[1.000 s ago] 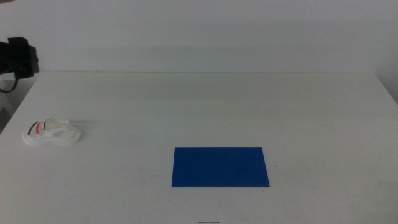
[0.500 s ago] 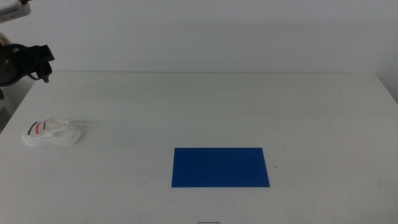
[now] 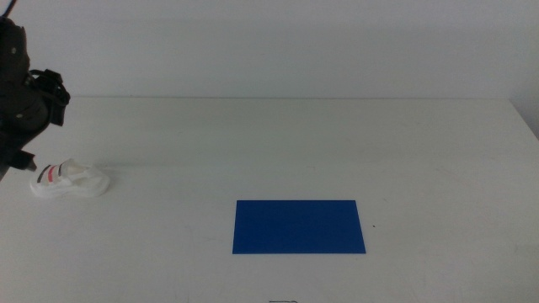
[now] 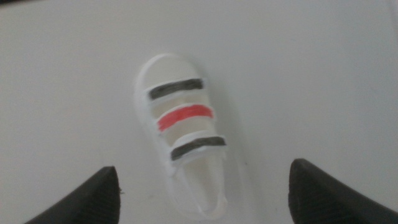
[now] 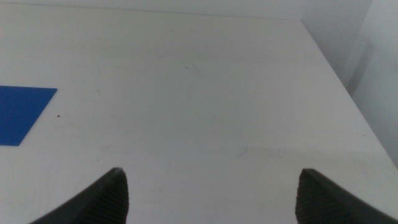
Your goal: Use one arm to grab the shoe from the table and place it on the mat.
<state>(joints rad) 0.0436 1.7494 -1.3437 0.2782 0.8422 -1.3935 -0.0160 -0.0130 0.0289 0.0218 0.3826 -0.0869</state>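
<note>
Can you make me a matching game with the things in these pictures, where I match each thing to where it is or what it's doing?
Things:
1. small white sneaker with black and red straps
2. flat deep-blue rectangular mat
3. left gripper
4. right gripper

Places or states:
A. open above bare white tabletop, blue corner at the side
B. near the table's left edge
C. open, straddling the sneaker from above
D. front centre of the table

Pairs: 1-B, 2-D, 3-C, 4-A

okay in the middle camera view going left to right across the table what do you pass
left gripper, jaws open, at the far left edge → shoe → bare table → mat → bare table out to the right edge. The right gripper is out of this view.
</note>
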